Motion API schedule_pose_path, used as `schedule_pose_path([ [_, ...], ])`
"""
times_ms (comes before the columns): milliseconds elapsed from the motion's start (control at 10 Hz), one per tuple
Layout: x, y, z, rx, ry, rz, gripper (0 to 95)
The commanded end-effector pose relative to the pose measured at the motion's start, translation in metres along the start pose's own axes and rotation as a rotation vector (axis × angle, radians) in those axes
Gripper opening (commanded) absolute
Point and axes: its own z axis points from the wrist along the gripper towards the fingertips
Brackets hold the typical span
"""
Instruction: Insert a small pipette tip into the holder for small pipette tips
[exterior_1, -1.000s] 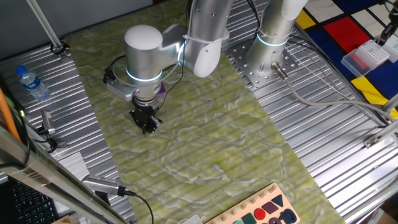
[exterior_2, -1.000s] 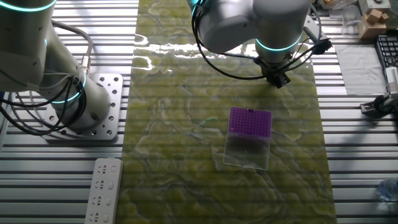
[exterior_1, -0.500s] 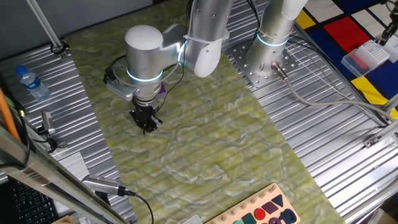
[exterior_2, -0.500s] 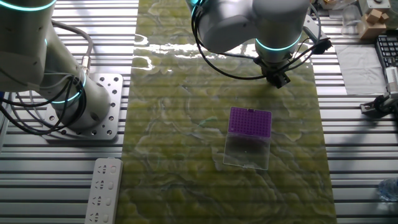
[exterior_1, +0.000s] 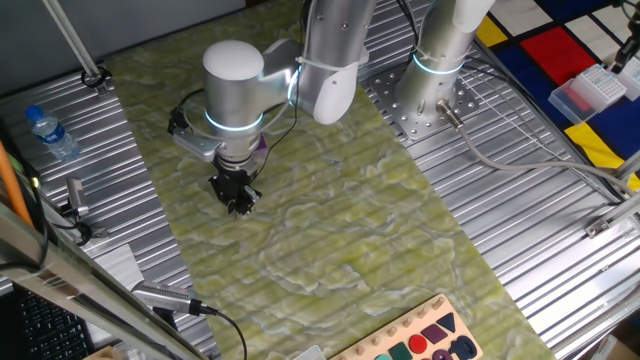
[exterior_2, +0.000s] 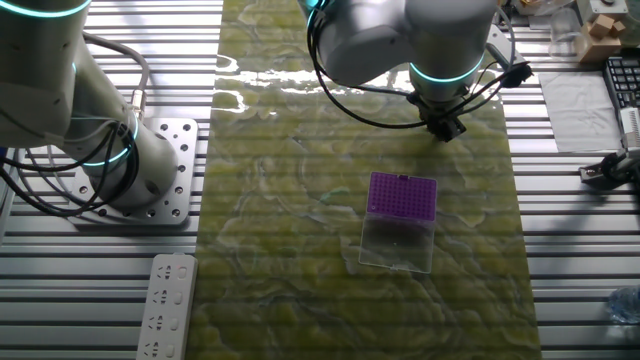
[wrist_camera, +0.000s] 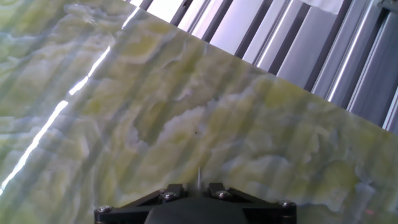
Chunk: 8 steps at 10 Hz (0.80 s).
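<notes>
The green marbled mat (exterior_2: 300, 230) carries everything. On it the purple holder (exterior_2: 403, 195) lies flat with its clear lid (exterior_2: 397, 244) open beside it, holes exposed. Well apart, near the mat's edge, the gripper (exterior_2: 444, 128) hangs with jaws nearly closed on a thin pipette tip (wrist_camera: 199, 176) — pointing down, presumably for a straight insertion. Since the earlier frames it barely shifts — holder unmoved.

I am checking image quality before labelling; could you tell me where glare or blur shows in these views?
The other fixed view: white glare streaks on the green mat near its far edge. Hand view: a bright glare streak across the mat; the gripper at the bottom edge is soft. One fixed view: evenly lit.
</notes>
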Motion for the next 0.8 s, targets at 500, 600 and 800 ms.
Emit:
schedule_pose_path([
  [500, 0.0026, -0.0003, 0.0003, 0.005, 0.001, -0.004, 0.0],
  [600, 0.0028, -0.0003, 0.0003, 0.005, 0.0, -0.004, 0.0],
  [800, 0.0025, -0.0004, -0.0005, 0.004, 0.0, 0.003, 0.0],
])
